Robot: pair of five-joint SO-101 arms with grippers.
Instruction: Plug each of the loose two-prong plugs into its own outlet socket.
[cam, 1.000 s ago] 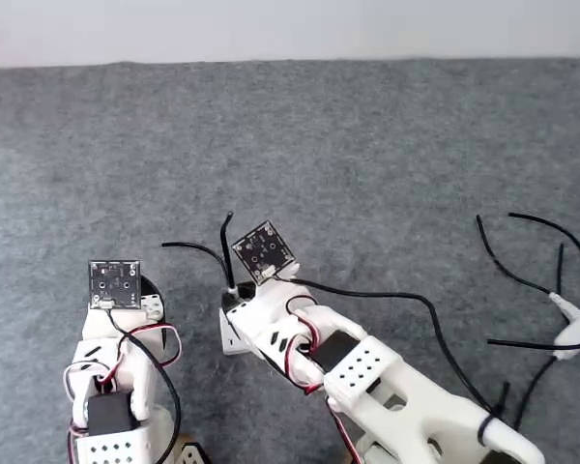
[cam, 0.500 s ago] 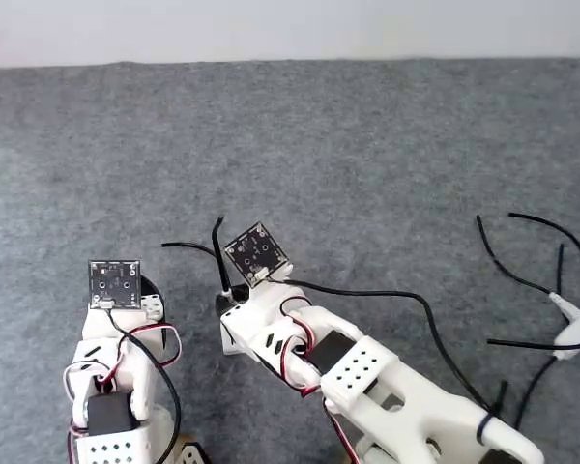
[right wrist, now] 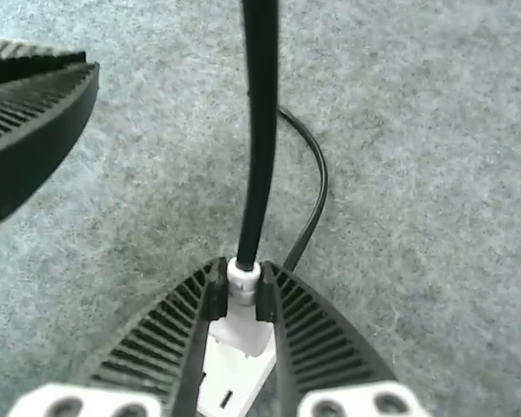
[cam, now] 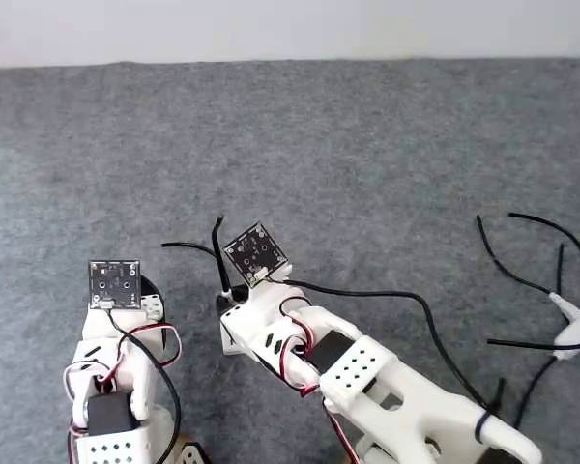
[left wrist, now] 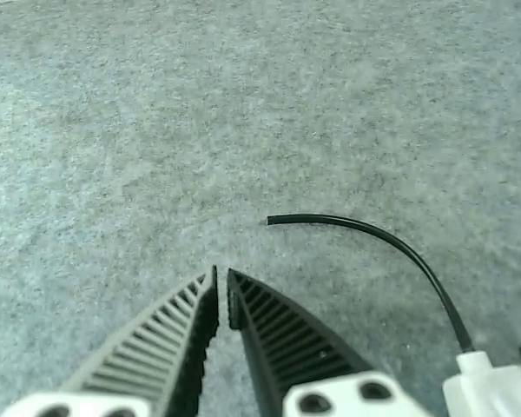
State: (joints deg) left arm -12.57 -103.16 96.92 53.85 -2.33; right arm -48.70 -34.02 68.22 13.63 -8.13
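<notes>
Plug (right wrist: 243,326), white and 2-pronged, sits clamped between the narrow jaws of the right gripper (right wrist: 241,271) at centre frame in the right wrist view, its black cord (right wrist: 259,130) rising straight toward the top edge. Directly under it, at lower centre of the high view, lies a white outlet socket (cam: 230,340). Over the past second the right wrist shifted slightly leftward and the cord leaned with it; in the last half-second nothing moved, which suggests the prongs are lined up and pressing in, though whether they are seated is hidden. At lower left of the high view the left gripper (left wrist: 223,274) hangs empty, its fingers all but closed, with a second black cord (left wrist: 365,230) curving past just beyond it. Farther off, at the right edge of the grey mat (cam: 367,145), another white plug (cam: 572,336) and its tangled leads wait unplugged.
</notes>
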